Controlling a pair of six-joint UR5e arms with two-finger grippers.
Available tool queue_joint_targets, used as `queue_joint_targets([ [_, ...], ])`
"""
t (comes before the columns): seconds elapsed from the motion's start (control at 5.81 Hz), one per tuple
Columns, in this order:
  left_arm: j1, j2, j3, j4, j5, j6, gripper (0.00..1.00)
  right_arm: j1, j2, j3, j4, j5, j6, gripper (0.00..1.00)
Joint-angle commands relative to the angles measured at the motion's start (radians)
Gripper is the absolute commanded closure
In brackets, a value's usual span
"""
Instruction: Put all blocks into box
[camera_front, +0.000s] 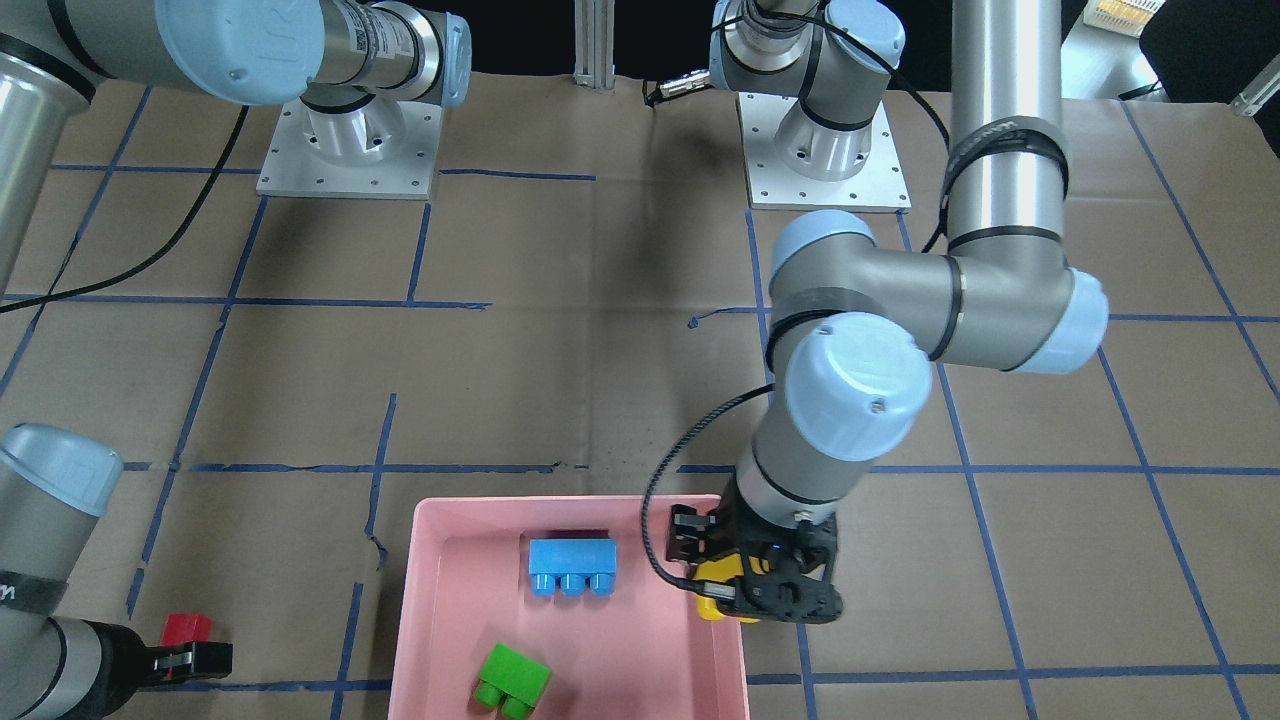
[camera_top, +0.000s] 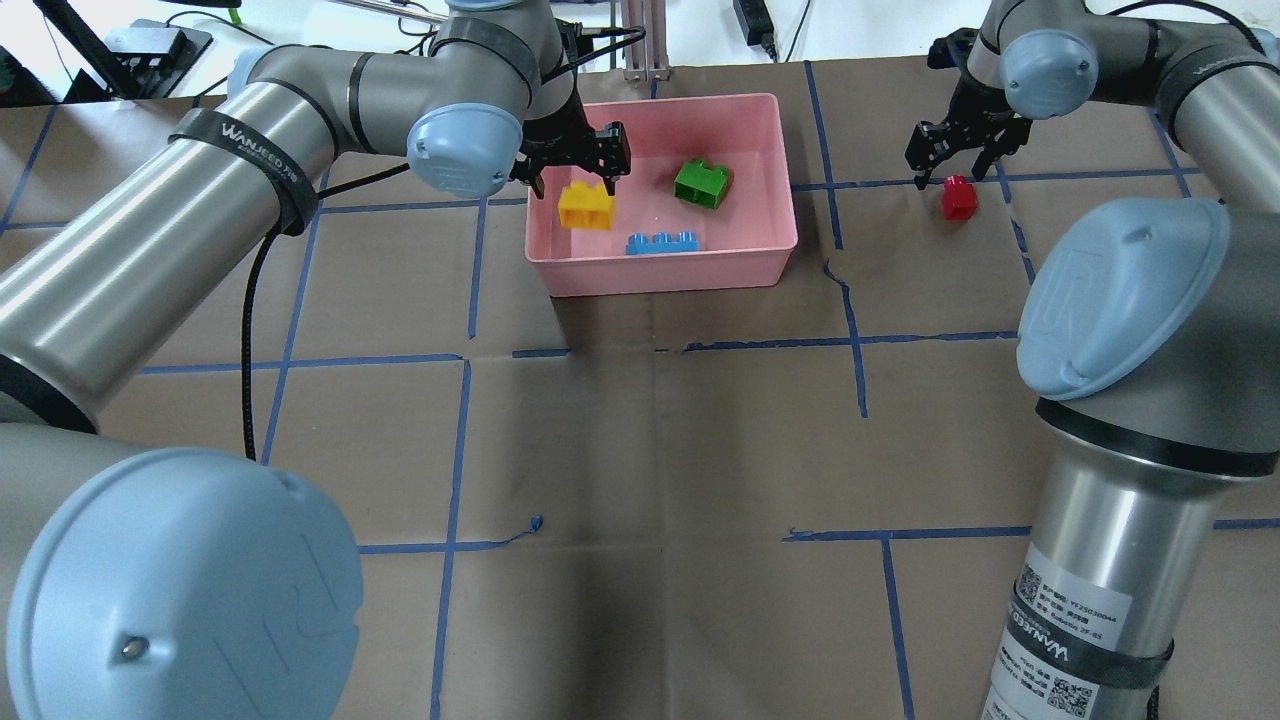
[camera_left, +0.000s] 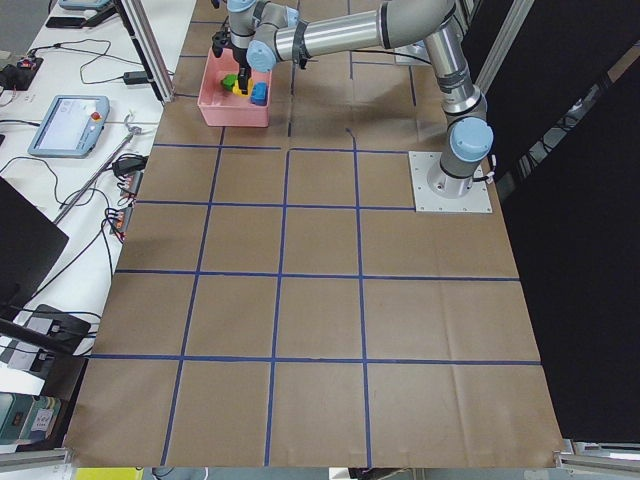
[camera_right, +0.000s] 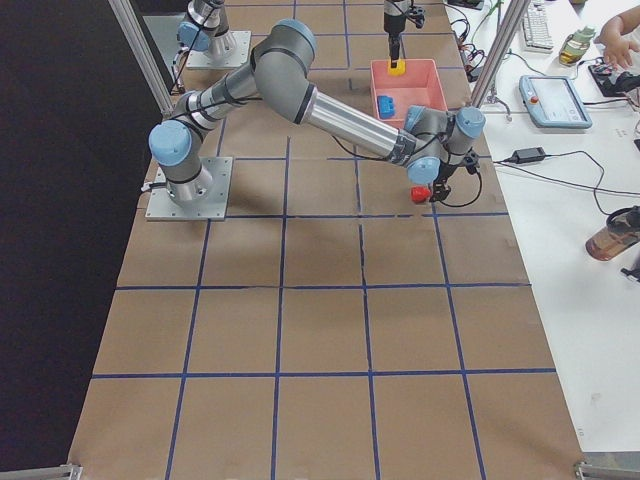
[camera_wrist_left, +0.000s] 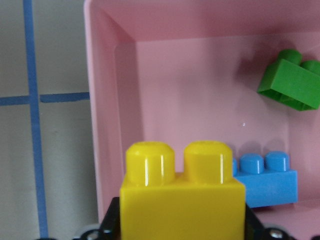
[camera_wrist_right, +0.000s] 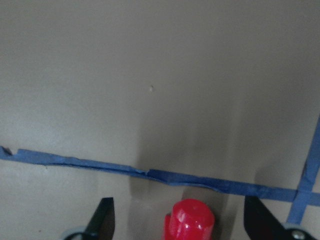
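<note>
Right, the bench (camera_top: 650, 450) first: brown paper with a blue tape grid, and the action sits at the side far from the arm bases.

The pink box (camera_top: 660, 275) is over there, midway between my arms. Two blocks are loose on its floor. The blue three-stud block (camera_top: 661, 242) lies along the wall nearest the robot. The green block (camera_top: 702, 184) is tipped on its side further in, apart from the blue. I count both as done.

The left pincer (camera_top: 576, 178) is over the box's left part, letting go of the yellow block (camera_wrist_left: 182, 200). In the right side view the block looks lifted off the floor. My read is that it's let go there so it lands inside, not on the rim.

The right pincer (camera_top: 955, 160) is spread wide, with its fingers straddling the red block (camera_top: 958, 197). That block lies on its side on the bench, outside the box and well to its right. The wrist view shows gaps on both sides, so there's no contact yet.

Yellow is just being released; red is the last pick.
</note>
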Motion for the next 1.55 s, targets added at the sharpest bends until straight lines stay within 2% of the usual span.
queue_joint_targets([
  [0.0, -0.003, 0.050, -0.011, -0.029, 0.010, -0.013, 0.01, -0.001, -0.001, 0.001, 0.014, -0.023, 0.000, 0.71],
  [0.17, 0.018, 0.141, -0.023, -0.139, 0.010, -0.001, 0.01, -0.001, -0.004, 0.001, 0.030, -0.024, 0.000, 0.88],
  [0.34, 0.051, 0.233, -0.029, -0.289, 0.012, 0.016, 0.01, -0.001, -0.008, -0.005, 0.044, -0.026, -0.005, 0.92],
  [0.52, 0.050, 0.321, -0.086, -0.360, 0.009, 0.016, 0.01, -0.001, -0.023, -0.016, 0.044, -0.021, -0.008, 0.92],
  [0.69, 0.058, 0.414, -0.162, -0.364, 0.015, 0.040, 0.01, 0.002, -0.069, -0.017, 0.046, -0.011, -0.006, 0.92],
  [0.86, 0.075, 0.464, -0.160, -0.438, 0.095, 0.042, 0.01, 0.018, -0.117, -0.017, 0.047, -0.006, 0.004, 0.92],
  [1.03, 0.126, 0.471, -0.158, -0.453, 0.096, 0.045, 0.01, 0.062, -0.157, -0.019, 0.047, 0.038, 0.077, 0.92],
  [1.2, 0.165, 0.487, -0.157, -0.464, 0.090, 0.159, 0.01, 0.138, -0.178, -0.033, 0.046, 0.040, 0.175, 0.92],
  [1.38, 0.182, 0.506, -0.146, -0.464, 0.055, 0.187, 0.01, 0.224, -0.176, -0.084, 0.061, 0.039, 0.296, 0.92],
])
